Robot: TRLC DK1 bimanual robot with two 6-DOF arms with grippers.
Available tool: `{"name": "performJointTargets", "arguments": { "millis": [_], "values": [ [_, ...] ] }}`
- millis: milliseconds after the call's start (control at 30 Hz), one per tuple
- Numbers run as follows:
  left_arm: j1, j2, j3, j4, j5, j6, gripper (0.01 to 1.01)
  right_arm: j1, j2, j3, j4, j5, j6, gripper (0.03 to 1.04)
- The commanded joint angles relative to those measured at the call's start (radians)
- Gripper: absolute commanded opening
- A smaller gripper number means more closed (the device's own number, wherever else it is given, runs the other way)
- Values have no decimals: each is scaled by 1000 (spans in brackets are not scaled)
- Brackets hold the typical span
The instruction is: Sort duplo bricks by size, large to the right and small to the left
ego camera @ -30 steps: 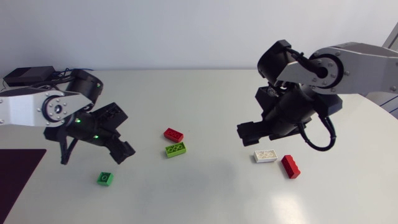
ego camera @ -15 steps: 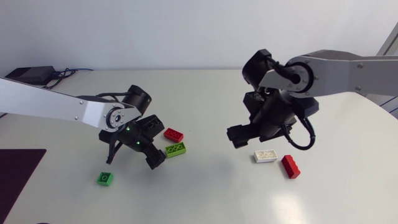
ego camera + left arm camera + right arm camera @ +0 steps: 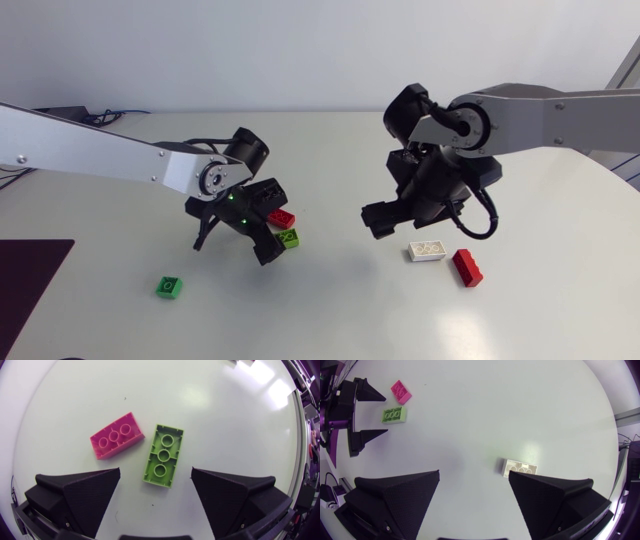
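Lime-green brick (image 3: 163,455) lies untouched between the spread fingers of the left gripper (image 3: 156,471), centre-left in the head view, with a red brick (image 3: 280,217) beside it. Right gripper (image 3: 474,474) hangs released near a white brick (image 3: 520,468). Pale table (image 3: 330,310). Only the head view shows the small green brick (image 3: 168,287), lower left.

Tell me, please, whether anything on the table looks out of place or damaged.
Nothing looks damaged or spilled. Only the red brick and lime brick lie mid-table at differing angles, unsorted, by the left gripper, whose fingers are open.
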Motion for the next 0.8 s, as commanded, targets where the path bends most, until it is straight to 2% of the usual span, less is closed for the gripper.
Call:
{"name": "performJointTargets", "arguments": {
  "millis": [0,167,767],
  "values": [
    [-4,16,-15,-24,4,43,989,-8,19,23,-1,4,-9,995],
    [-7,23,-24,-32,13,59,987,-5,18,18,-2,4,-5,993],
    [-33,91,73,-59,49,101,975,-21,18,6,-4,4,-12,993]
  ]
}}
